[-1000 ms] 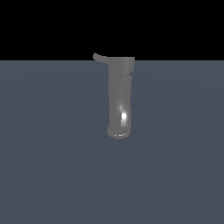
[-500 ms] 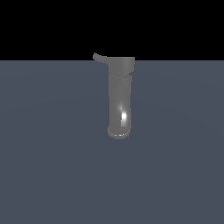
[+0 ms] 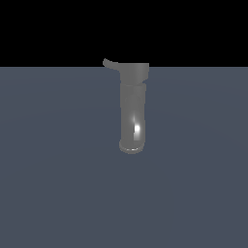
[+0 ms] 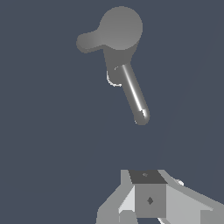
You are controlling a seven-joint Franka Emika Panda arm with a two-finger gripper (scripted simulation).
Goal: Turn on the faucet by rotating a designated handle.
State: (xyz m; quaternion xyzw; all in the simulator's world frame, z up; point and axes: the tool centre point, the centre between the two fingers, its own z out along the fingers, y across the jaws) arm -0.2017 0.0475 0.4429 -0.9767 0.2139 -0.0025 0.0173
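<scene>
The faucet stands in the upper middle of the exterior view on a flat blue-grey desk. Its wide cap rises to the line where the desk meets the black background, and its glossy bent end points down toward the centre of the frame. The desk runs bare to the left, right and lower edges of that view, so there is open room on every side of the faucet. The handle is a thin curved lever that sticks out of the cap toward the exterior view's left, just at the edge of the black background. The arm does not show in the exterior view. In the wrist view the faucet lies in the upper middle of the frame, seen from above: the round cap is on top, the slim shiny spout slants down to the right, and the handle pokes out toward the left and slightly down. The gripper shows only as white and grey blocks at the bottom edge of that frame, well apart from the faucet, with plain desk between them. It touches nothing visible and holds nothing that can be seen. Its fingers are cut off by the bottom edge, so I cannot tell whether they are spread or pressed together.
</scene>
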